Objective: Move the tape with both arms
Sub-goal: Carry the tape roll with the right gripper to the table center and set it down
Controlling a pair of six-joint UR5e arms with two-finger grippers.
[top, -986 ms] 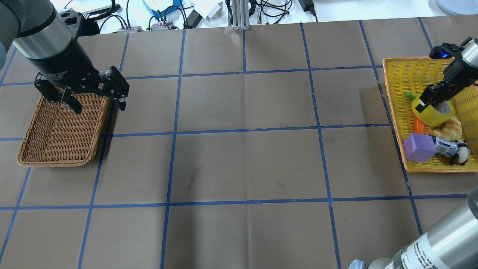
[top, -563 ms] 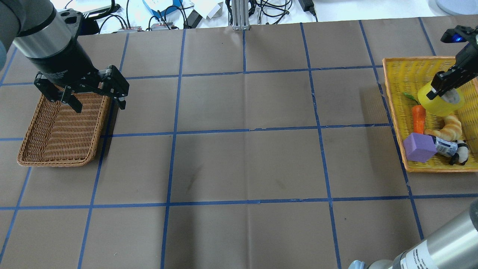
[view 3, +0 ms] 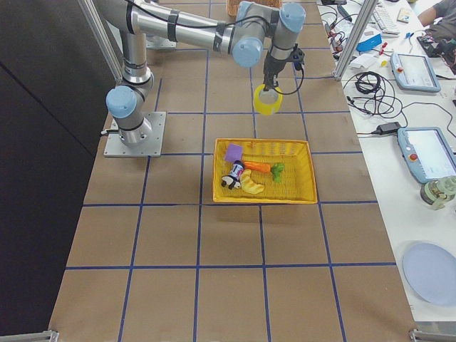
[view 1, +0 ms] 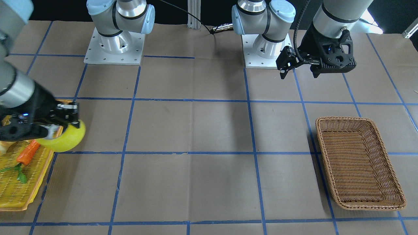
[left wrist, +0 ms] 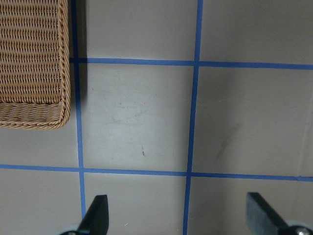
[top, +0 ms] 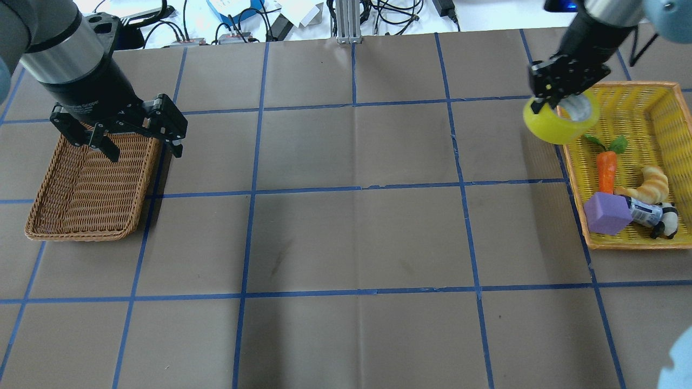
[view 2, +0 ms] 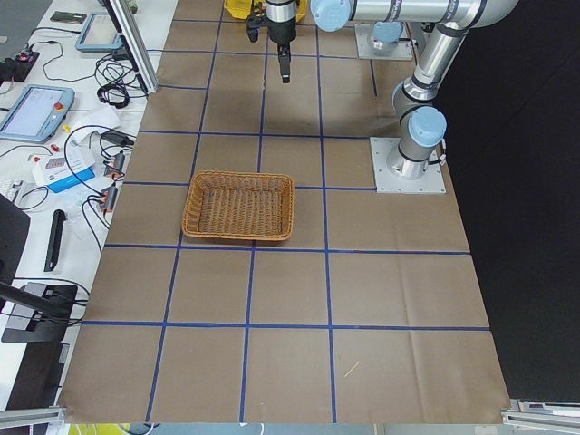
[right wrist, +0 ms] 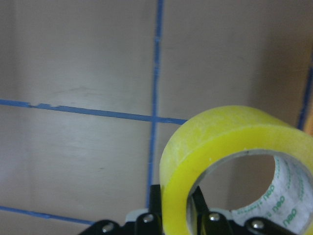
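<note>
The yellow tape roll (top: 557,128) hangs in the air over the left rim of the yellow basket (top: 638,86). My right gripper (top: 547,105) is shut on the roll's wall, one finger inside the grey-white core. The roll fills the right wrist view (right wrist: 220,156) and also shows in the front view (view 1: 69,138) and the right side view (view 3: 268,102). My left gripper (top: 145,154) is open and empty, hovering to the right of the wicker basket (top: 75,235). Its fingers (left wrist: 95,218) stand wide apart above bare table.
The yellow basket holds a carrot (top: 606,170), a purple block (top: 606,213), a croissant (top: 651,186) and a small can (top: 643,212). The wicker basket (view 1: 369,205) holds nothing. Brown paper with blue tape lines covers the table between the baskets.
My right gripper has lifted the tape out of the yellow basket and carried it left, past the basket's left rim. The left arm has not moved.
</note>
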